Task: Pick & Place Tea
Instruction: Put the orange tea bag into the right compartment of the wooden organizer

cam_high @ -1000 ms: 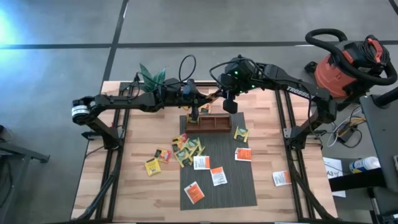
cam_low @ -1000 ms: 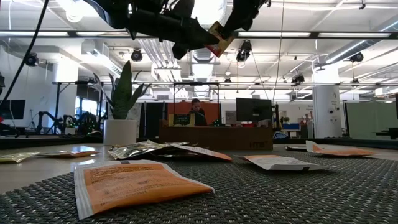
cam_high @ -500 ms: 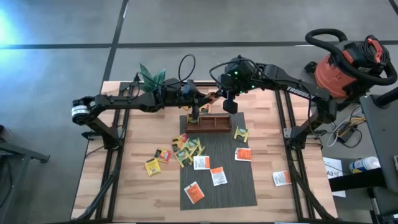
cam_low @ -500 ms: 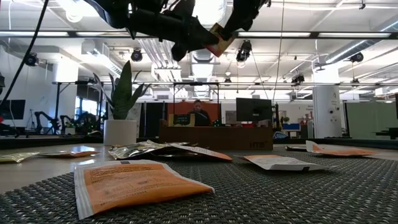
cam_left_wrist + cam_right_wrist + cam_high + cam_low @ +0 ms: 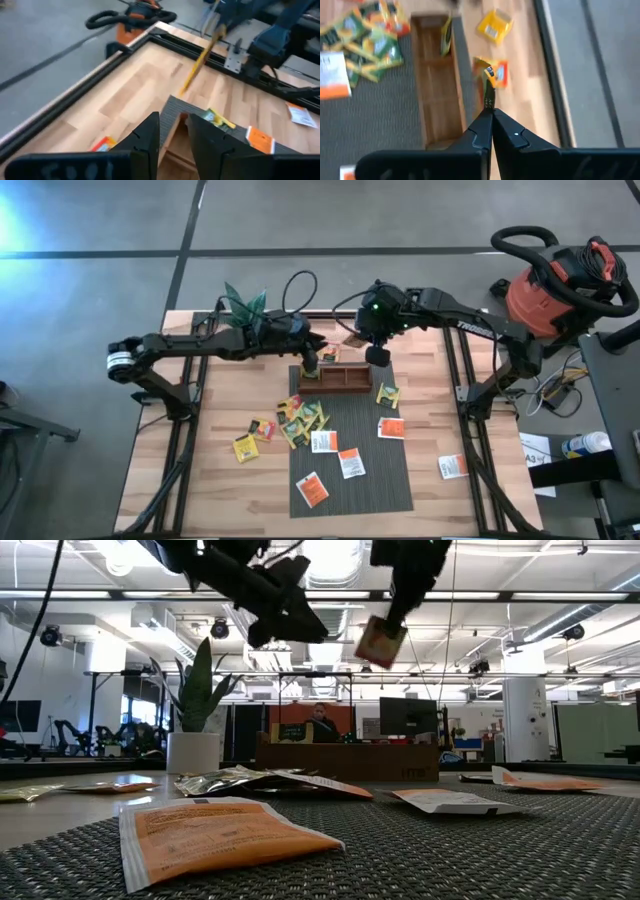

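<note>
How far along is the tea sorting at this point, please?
Early on. Done: one sachet stands in the tray. In hand: the right gripper is shut on a sachet above the table; the left gripper is open. Left: many sachets on the mat and table.

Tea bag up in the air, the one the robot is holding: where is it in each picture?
High view: the held tea bag is just past the wooden tray.
Low view: it hangs high in the middle.
Left wrist view: it is a thin yellow strip over bare wood.
Right wrist view: it is edge-on at the right pincer's tips.
Shared landmark: the wooden tray.
</note>
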Motion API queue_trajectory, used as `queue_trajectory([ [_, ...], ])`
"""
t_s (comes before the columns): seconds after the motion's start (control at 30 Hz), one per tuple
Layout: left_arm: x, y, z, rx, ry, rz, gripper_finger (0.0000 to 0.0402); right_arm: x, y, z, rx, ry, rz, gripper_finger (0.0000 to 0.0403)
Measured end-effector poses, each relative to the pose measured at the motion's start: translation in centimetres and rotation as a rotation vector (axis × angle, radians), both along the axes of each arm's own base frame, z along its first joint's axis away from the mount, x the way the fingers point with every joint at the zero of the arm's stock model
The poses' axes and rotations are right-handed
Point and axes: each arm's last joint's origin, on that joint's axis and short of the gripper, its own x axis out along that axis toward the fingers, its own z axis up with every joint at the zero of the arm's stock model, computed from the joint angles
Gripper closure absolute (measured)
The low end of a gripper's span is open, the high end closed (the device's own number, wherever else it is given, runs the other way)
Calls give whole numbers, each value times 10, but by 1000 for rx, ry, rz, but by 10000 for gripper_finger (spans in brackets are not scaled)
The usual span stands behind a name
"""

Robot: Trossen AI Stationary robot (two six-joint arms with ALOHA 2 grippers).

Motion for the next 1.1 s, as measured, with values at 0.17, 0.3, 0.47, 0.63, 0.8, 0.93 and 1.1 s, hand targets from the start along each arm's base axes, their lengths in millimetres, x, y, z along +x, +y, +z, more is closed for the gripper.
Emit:
queue_trajectory([
  [0.17,-22,-12,22,55,-38,12,305,8,-6,-40,116,102,15,394],
  [0.3,-46,-22,44,93,-69,81,305,20,-9,-68,171,170,30,394],
  [0.47,-77,-30,63,117,-85,147,305,31,-10,-84,211,199,76,394],
  [0.63,-101,-35,68,127,-110,201,305,36,-12,-100,235,253,99,394],
  [0.8,-115,-38,64,137,-124,249,305,41,-13,-113,247,300,114,394],
  [0.93,-118,-38,59,140,-119,264,305,44,-14,-121,249,328,110,394],
  [1.1,-117,-38,56,131,-114,265,305,43,-15,-122,185,371,102,394],
])
